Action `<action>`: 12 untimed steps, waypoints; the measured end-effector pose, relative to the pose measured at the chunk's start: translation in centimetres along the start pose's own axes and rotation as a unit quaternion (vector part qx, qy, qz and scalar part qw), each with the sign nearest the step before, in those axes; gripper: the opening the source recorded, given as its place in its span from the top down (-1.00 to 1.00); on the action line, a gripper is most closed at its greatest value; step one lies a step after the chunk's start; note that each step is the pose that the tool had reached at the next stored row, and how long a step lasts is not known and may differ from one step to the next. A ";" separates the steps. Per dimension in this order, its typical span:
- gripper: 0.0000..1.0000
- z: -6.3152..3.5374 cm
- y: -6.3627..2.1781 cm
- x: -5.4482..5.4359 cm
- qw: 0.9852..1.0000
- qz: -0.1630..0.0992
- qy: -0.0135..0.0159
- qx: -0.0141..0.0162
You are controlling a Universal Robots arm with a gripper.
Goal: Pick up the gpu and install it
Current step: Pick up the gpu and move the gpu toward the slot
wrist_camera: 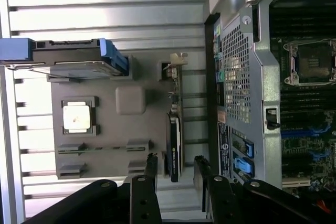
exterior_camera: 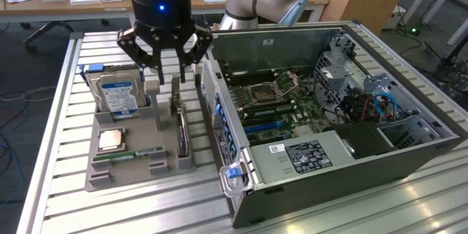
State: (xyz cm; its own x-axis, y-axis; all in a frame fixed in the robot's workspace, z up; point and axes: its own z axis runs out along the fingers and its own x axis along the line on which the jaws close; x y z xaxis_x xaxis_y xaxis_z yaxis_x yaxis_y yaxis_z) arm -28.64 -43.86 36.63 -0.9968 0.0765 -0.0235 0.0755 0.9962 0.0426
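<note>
The black 2-sided gripper (exterior_camera: 177, 78) hangs over the grey moulded parts holder (exterior_camera: 124, 176) on the slatted aluminium worktop (exterior_camera: 58, 190). Its dark fingers (exterior_camera: 159, 71) are spread apart and hold nothing.

The gpu (exterior_camera: 181, 127), a thin green circuit card with a black face and a silver end bracket, stands on its edge in a slot of the holder. That slot is on the side nearest the open dark grey computer case (exterior_camera: 329, 179). In the exterior view the fingertips flank the raised bracket end of the card, 1 on each side. I cannot tell whether either one touches it. The wrist view agrees: the gripper (wrist_camera: 176, 174) straddles one end of the edge-on gpu (wrist_camera: 175, 129), with a finger (wrist_camera: 151, 166) on either side and a gap showing on both.

By my reading the task is at its opening step. The approach is made, but the card is neither gripped nor lifted, and nothing of it sits on the green motherboard (exterior_camera: 270, 102) inside the case. Both the pick-up and the installation are undone.

The blue-labelled silver hard drive (exterior_camera: 120, 94), the square silver processor chip (exterior_camera: 109, 140) and the narrow green memory stick (exterior_camera: 131, 154) rest in their own places in the holder.
</note>
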 end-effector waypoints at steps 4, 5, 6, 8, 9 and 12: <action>0.17 0.21 -0.01 0.0 1.000 0.000 0.000 0.000; 0.17 0.21 -0.01 0.0 1.000 0.000 0.000 0.000; 0.17 0.22 -0.01 0.0 1.000 0.000 0.000 0.000; 0.17 0.27 -0.01 0.0 1.000 0.000 0.000 0.000; 0.17 0.34 -0.02 0.0 1.000 0.000 0.000 0.000; 0.17 0.67 -0.03 0.0 1.000 0.000 0.000 0.000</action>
State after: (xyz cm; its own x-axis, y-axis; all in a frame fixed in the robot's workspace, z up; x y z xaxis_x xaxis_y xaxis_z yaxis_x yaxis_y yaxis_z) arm -28.64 -43.87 35.96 -0.9968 0.0765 -0.0235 0.0755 0.9962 0.0426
